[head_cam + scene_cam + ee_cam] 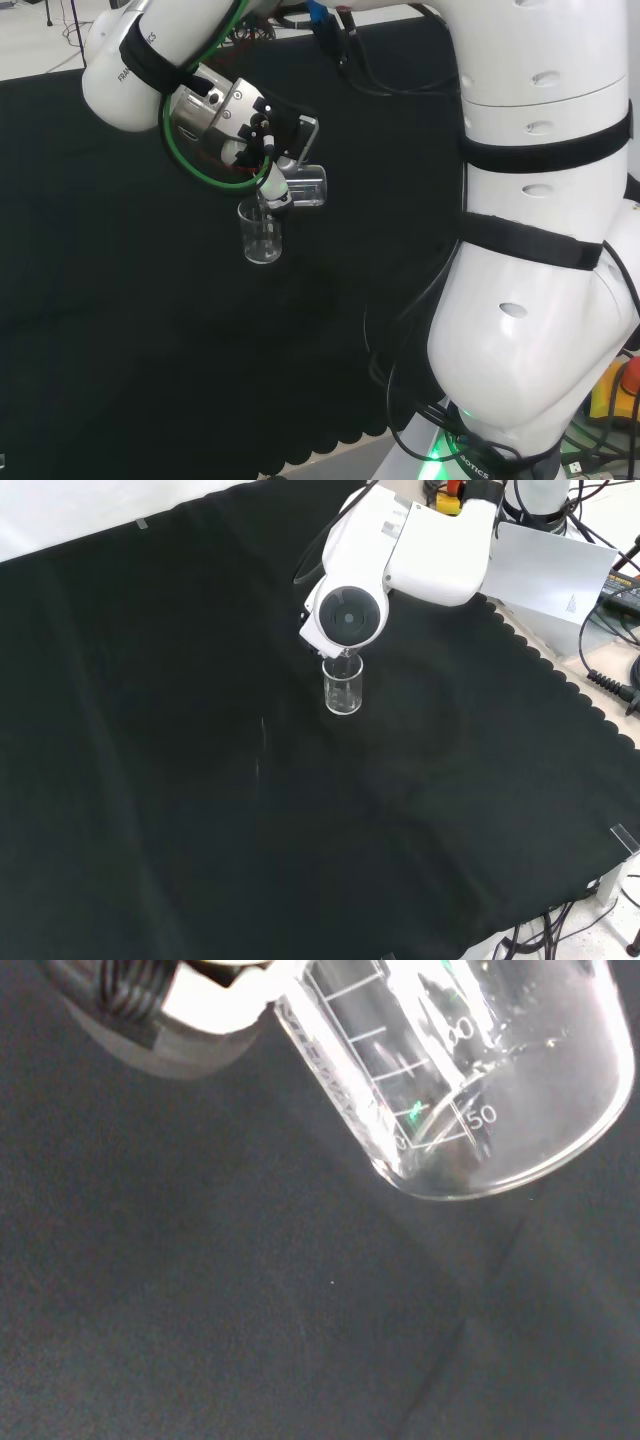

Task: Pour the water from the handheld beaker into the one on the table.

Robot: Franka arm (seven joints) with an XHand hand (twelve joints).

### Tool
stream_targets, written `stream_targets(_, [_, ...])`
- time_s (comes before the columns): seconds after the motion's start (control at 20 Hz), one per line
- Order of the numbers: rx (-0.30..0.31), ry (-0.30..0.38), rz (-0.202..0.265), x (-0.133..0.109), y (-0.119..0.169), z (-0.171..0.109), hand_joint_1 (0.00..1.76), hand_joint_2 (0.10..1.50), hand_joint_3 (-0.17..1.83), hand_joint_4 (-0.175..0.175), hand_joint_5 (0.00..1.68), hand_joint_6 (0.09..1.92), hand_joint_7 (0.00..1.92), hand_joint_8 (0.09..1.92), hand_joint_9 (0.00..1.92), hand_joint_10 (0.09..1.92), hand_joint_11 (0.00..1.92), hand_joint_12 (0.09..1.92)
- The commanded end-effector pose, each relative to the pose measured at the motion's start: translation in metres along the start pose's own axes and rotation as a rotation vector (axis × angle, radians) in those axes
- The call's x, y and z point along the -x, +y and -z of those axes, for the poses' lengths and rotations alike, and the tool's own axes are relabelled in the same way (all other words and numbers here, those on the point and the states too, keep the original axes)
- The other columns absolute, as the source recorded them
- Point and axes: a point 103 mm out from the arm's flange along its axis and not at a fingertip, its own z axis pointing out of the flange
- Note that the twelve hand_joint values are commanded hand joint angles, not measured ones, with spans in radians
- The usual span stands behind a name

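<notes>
Head view, left to right: hand (pixel 250 135) curled round the held beaker (pixel 305 186), which is tipped on its side with its mouth over the table beaker (pixel 262 232). That one stands upright on the table (pixel 120 300). Water level hard to read, possibly some in the tilted one.

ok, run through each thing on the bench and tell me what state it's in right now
Hand: shut on the held beaker, above the table beaker.
Held beaker: tipped on its side, mouth over the table beaker; whether water is leaving it is too hard to tell.
Table beaker: upright on the black cloth, directly under the held beaker; its water level cannot be read.
</notes>
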Motion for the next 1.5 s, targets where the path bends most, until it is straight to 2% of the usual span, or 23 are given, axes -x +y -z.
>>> stream_targets(0.05, [-0.004,-0.012,-0.009,0.0,-0.001,0.0,1.32,1.02,-0.17,-0.175,1.44,0.19,1.5,0.15,1.72,0.09,1.41,0.59])
stream_targets(0.35, [0.007,-0.014,-0.023,-0.001,-0.002,0.001,1.32,1.02,-0.17,-0.175,1.45,0.18,1.51,0.13,1.72,0.09,1.41,0.59])
stream_targets(0.7, [0.006,-0.048,-0.038,-0.002,-0.004,0.006,1.32,1.02,-0.17,-0.175,1.45,0.18,1.51,0.13,1.72,0.09,1.41,0.59])
stream_targets(1.2, [-0.021,-0.082,-0.051,-0.003,-0.003,0.01,1.32,1.02,-0.17,-0.175,1.45,0.17,1.51,0.12,1.72,0.09,1.41,0.59])
stream_targets(1.25, [-0.024,-0.084,-0.052,-0.003,-0.002,0.011,1.36,1.02,-0.17,-0.175,1.45,0.17,1.44,0.27,1.66,0.09,1.41,0.59])
stream_targets(1.3, [-0.025,-0.085,-0.053,-0.003,-0.002,0.011,1.35,1.02,-0.17,-0.175,1.44,0.18,1.42,0.31,1.67,0.09,1.41,0.59])
stream_targets(1.5, [-0.036,-0.093,-0.052,-0.005,-0.002,0.012,1.32,1.02,-0.17,-0.175,1.44,0.18,1.48,0.19,1.71,0.09,1.41,0.59])
